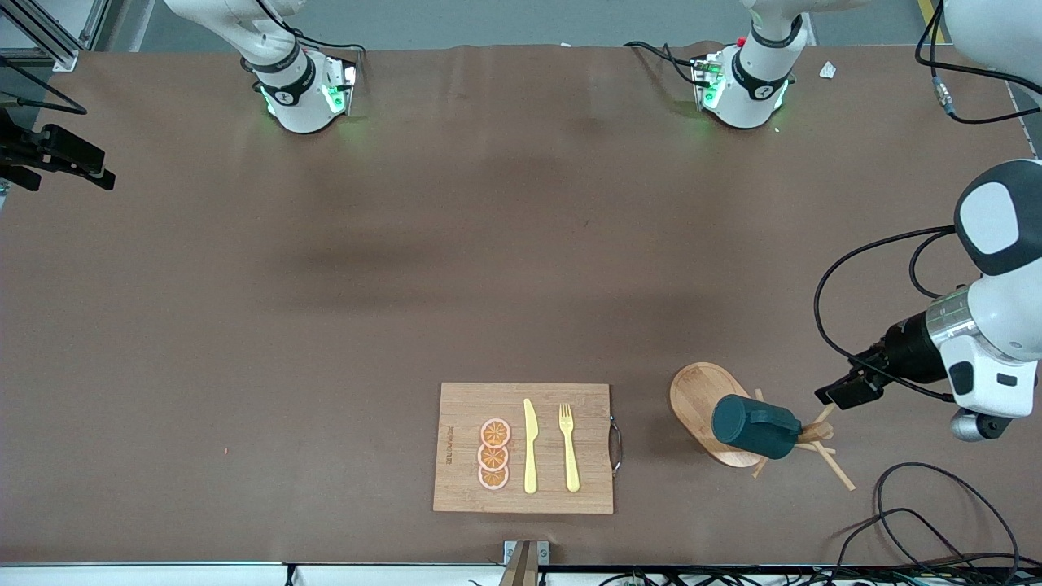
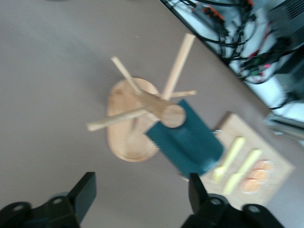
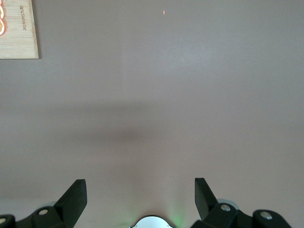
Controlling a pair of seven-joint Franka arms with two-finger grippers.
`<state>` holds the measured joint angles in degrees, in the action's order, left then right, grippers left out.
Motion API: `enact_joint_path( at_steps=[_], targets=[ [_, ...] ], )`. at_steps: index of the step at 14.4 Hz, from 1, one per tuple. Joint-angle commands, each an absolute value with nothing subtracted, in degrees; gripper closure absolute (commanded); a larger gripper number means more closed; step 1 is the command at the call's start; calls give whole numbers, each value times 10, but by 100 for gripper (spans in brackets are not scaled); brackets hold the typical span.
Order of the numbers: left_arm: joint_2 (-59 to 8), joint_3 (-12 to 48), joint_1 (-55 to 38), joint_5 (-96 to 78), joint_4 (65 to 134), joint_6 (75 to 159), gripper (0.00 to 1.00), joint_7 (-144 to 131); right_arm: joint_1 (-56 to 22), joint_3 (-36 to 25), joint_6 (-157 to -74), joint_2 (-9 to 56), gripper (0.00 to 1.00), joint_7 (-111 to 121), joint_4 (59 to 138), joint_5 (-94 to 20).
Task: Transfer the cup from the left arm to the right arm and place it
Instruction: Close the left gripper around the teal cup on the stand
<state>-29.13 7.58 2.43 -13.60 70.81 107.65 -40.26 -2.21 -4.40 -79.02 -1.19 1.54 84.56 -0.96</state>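
Note:
The cup [image 1: 753, 426] is a dark teal mug hanging tilted on a peg of a wooden mug tree [image 1: 700, 395], which stands near the front camera toward the left arm's end of the table. My left gripper [image 1: 847, 392] hovers just beside the tree's pegs, apart from the cup. In the left wrist view the cup [image 2: 190, 142] and the tree [image 2: 126, 137] lie ahead of my left gripper [image 2: 141, 192], which is open with nothing between its fingers. My right gripper [image 3: 140, 192] is open over bare table and shows at the left edge of the front view.
A wooden cutting board [image 1: 464, 407] lies beside the mug tree, carrying a yellow knife [image 1: 530, 446], a yellow fork [image 1: 569, 446] and orange slices [image 1: 494, 453]. Its corner [image 3: 19, 33] shows in the right wrist view. Black cables [image 1: 936, 521] loop near the table's front edge.

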Motion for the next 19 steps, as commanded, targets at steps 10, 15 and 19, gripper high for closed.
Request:
enact_joint_path(
  at_steps=[10, 15, 19],
  targets=[
    [-346, 79, 16, -192, 692, 1120, 28, -604, -24, -46, -792, -23, 0, 18, 853, -8],
    [-356, 80, 11, -192, 692, 1135, 31, -635, -25, -46, -792, -23, 0, 17, 853, -8],
    [-361, 79, 0, -192, 692, 1151, 34, -680, -25, -46, -788, -23, 0, 18, 846, -7]
  ],
)
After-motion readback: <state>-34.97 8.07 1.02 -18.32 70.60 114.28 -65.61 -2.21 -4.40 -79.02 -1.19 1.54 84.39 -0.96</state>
